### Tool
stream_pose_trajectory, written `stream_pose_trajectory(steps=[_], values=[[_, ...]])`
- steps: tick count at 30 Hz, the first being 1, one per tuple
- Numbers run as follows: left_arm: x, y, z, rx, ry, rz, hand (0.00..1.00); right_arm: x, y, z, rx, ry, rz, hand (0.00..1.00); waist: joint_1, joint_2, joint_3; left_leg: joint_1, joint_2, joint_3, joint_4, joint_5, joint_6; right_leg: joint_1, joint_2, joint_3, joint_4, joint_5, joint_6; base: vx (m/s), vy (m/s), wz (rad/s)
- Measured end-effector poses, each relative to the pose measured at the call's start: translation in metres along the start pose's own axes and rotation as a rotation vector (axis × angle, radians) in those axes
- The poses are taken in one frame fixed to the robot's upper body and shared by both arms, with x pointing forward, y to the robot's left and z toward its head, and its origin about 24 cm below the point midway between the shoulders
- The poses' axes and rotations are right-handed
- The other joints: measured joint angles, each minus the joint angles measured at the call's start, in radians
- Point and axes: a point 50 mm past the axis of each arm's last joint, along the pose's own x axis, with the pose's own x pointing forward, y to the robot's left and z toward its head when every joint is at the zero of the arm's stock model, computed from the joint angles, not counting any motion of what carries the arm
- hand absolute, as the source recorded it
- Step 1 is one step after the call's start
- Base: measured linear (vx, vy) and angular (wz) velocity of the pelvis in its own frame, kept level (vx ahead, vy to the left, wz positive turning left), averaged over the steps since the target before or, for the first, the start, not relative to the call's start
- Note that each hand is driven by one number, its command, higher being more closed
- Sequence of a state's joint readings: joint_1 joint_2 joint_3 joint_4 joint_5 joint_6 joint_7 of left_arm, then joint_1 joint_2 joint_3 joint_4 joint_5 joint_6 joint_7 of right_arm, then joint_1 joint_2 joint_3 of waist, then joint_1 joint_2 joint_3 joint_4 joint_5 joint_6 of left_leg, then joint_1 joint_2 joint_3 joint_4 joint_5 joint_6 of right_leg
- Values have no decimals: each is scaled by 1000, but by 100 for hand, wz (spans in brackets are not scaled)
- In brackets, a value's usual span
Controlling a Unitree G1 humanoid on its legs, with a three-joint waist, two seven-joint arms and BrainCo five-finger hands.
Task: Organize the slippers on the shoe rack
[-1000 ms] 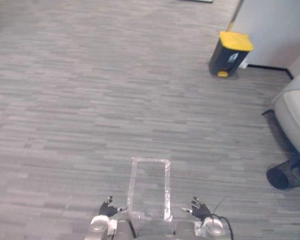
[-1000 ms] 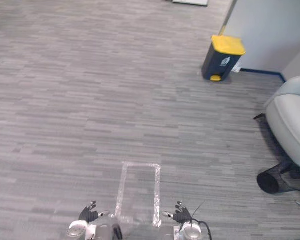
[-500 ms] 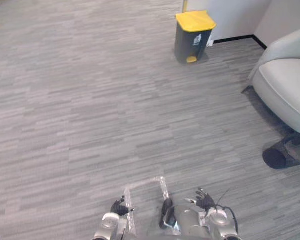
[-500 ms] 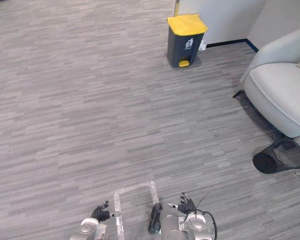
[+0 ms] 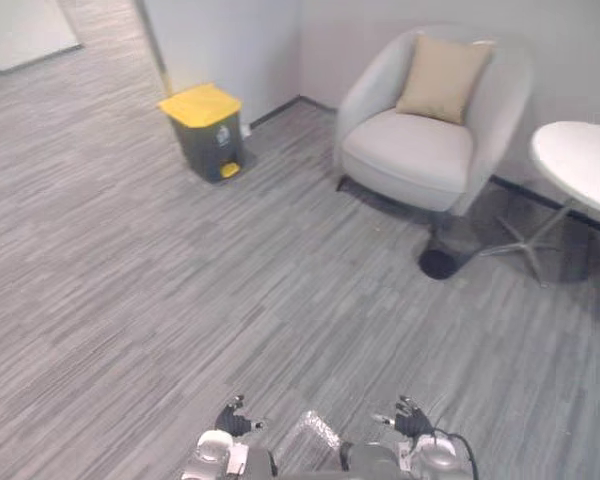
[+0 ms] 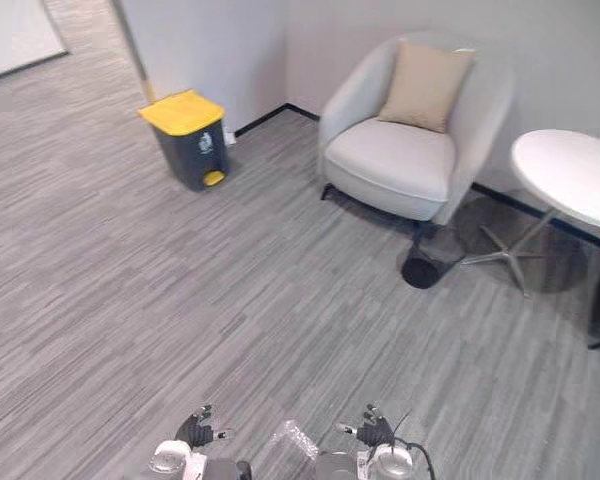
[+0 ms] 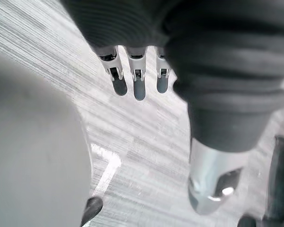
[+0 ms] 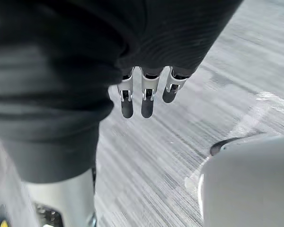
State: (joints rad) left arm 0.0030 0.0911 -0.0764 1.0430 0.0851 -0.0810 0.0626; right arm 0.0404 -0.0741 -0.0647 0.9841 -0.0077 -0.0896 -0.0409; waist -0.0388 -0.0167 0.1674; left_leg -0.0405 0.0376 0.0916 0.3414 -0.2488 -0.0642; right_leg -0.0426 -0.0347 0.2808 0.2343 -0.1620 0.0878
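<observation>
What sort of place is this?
Probably an office lounge or waiting corner: a pale armchair with a tan cushion, a round white table beside it, and a yellow-lidded pedal bin.

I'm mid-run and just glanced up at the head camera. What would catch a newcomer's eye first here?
The pale armchair with its tan cushion stands out at the far right, and a round white table is just to its right. Further left on the grey floor stands a dark bin with a bright yellow lid. The left hand and right hand hang low at the near edge, fingers relaxed, holding nothing.
</observation>
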Motion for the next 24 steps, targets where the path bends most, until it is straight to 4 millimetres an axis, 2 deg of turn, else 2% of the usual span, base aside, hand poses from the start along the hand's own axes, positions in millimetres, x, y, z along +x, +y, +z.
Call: stream_pose_trajectory(steps=[2, 3, 5, 6, 9, 10, 12, 13, 16, 19, 21, 23, 24], values=[[0, 4, -3, 5, 13, 9, 0, 1, 1, 0, -12, 8, 8, 0, 13, 5, 2, 21, 4, 80, -31, 6, 10, -25, -4, 13, -31, 58, 18, 41, 200, -123], [0, 6, -3, -1, 12, 15, 0, 2, 3, 4, -22, -2, 14, 0, 12, 8, 4, 24, 10, 124, -44, 13, 22, -49, -14, -50, -33, 77, 16, 2, 133, -111], [0, 7, -3, -1, 14, 17, 0, 4, 5, 11, -35, -20, 24, 0, 13, 13, 7, 27, 13, 193, -52, 19, 31, -85, -66, -339, 11, 68, -20, -12, 83, -95], [1, 6, 0, -5, 6, 15, 0, 4, 4, 9, -36, -15, 22, 0, 14, 18, 10, 42, 19, 241, -57, 18, 33, -95, -115, -543, 83, 34, -71, -7, 62, -89], [-1, 8, -8, -39, 30, 29, 0, 4, 2, 10, -64, -17, 19, 0, 29, 18, 12, 101, 29, 334, -60, 14, 37, -87, -170, -760, 177, -26, -120, 4, -25, -95], [-1, 9, -9, -53, 35, 35, 0, 4, 1, 10, -73, -17, 16, 0, 27, 21, 13, 116, 26, 338, -62, 13, 38, -82, -163, -774, 168, -29, -124, -8, -105, -98], [-2, 0, -12, -76, 50, 17, 0, 4, -6, 8, -85, -12, 2, 0, 27, 55, 0, 117, 56, 335, -66, 15, 36, -43, -83, -736, 49, 25, -122, -2, -94, -78], [-3, -5, -13, -84, 54, 2, 0, 4, -9, 6, -94, -4, -3, 0, 34, 64, -7, 116, 76, 346, -65, 29, 22, -20, -39, -701, -43, 62, -121, -24, -103, -87], [-2, -4, -9, -80, 37, 3, 0, 3, -10, 4, -92, 3, -5, 0, 39, 56, -1, 110, 114, 376, -26, 44, 12, -1, 13, -641, -147, 113, -130, -29, -131, -78], [-1, -2, -6, -78, 29, 7, 0, 2, -11, 2, -86, 8, -12, 0, 39, 38, 13, 110, 162, 403, 79, 44, 12, 30, 54, -574, -196, 123, -127, -22, -121, -69], [-1, -2, -6, -77, 28, 9, 0, 2, -13, 1, -85, 11, -20, 0, 41, 30, 16, 93, 158, 341, 135, 20, 15, 44, 72, -512, -197, 140, -131, 13, -52, -80], [-1, -3, -6, -79, 26, 7, 0, 2, -17, -1, -89, 21, -33, 0, 42, 40, 15, 80, 91, 150, 107, -12, -12, 40, 83, -436, -200, 142, -131, 21, 11, -98], [-1, -3, -6, -79, 27, 8, 0, 2, -18, -1, -89, 23, -37, 0, 42, 40, 15, 78, 66, 99, 84, -17, -20, 40, 83, -409, -205, 146, -125, 3, 56, -102]])
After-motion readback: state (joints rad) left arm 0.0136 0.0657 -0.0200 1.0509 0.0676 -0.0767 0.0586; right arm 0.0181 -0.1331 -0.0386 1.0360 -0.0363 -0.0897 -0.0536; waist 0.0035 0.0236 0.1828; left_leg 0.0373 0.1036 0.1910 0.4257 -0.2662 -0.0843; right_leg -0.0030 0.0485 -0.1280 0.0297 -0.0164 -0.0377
